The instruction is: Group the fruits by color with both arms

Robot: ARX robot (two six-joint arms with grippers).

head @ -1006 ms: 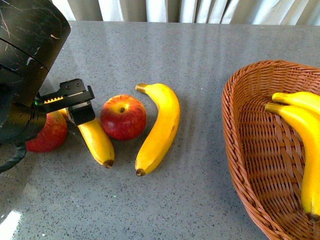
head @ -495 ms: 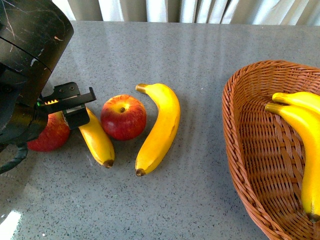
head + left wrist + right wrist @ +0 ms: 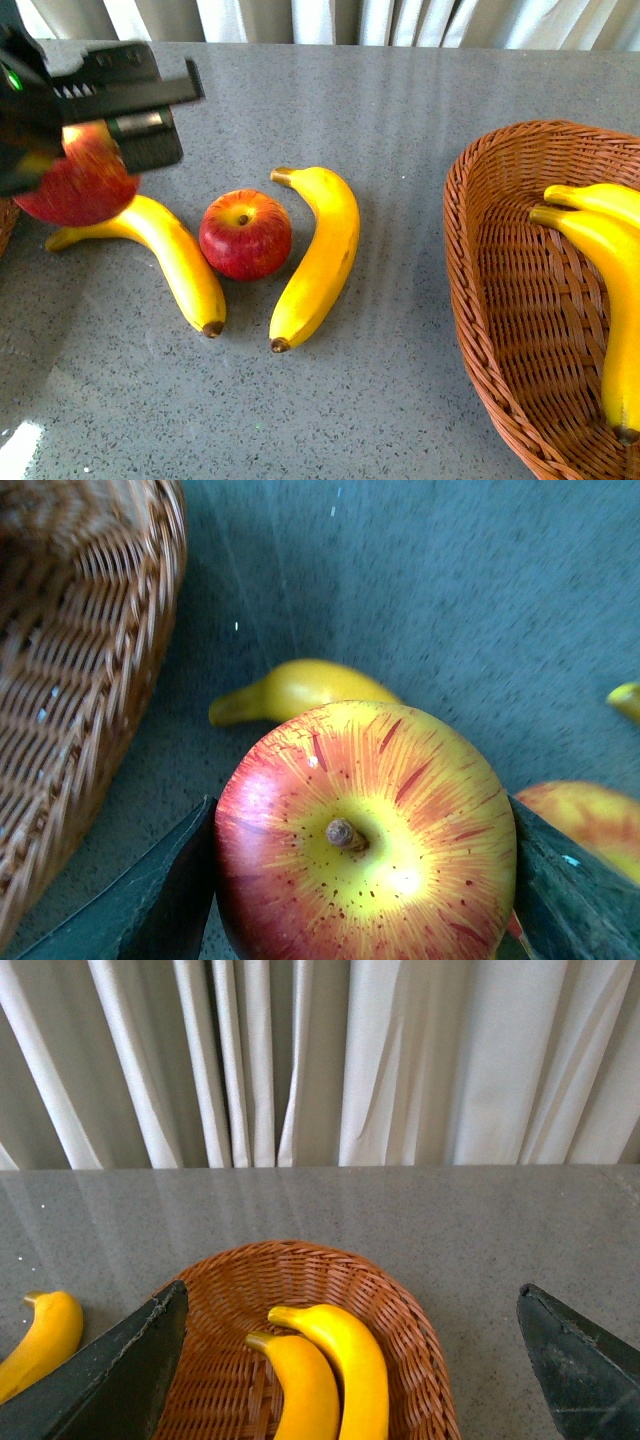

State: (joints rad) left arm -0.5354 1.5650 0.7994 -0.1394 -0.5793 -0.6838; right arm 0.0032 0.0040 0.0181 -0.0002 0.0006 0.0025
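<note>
The left claw [image 3: 82, 152] is clamping its jaws on a red apple [image 3: 72, 188] and holding it clear of the grey tabletop [image 3: 400, 120], toward the far left corner. Half a second ago that apple was sitting low on the tabletop with the claw around it; now it is hanging above the stem end of the small banana [image 3: 165, 255], which is lying partly hidden from view. The second apple [image 3: 245, 235] and the long banana [image 3: 318, 258] are lying where they were, just beside each other near the middle. In the left wrist view, a wicker basket [image 3: 80, 680] is showing by the left edge, near the lifted apple. The right claw [image 3: 350, 1380] is hovering with its jaws wide apart over another wicker basket [image 3: 495, 300] at the right edge, where two bananas [image 3: 600, 270] are resting.
</note>
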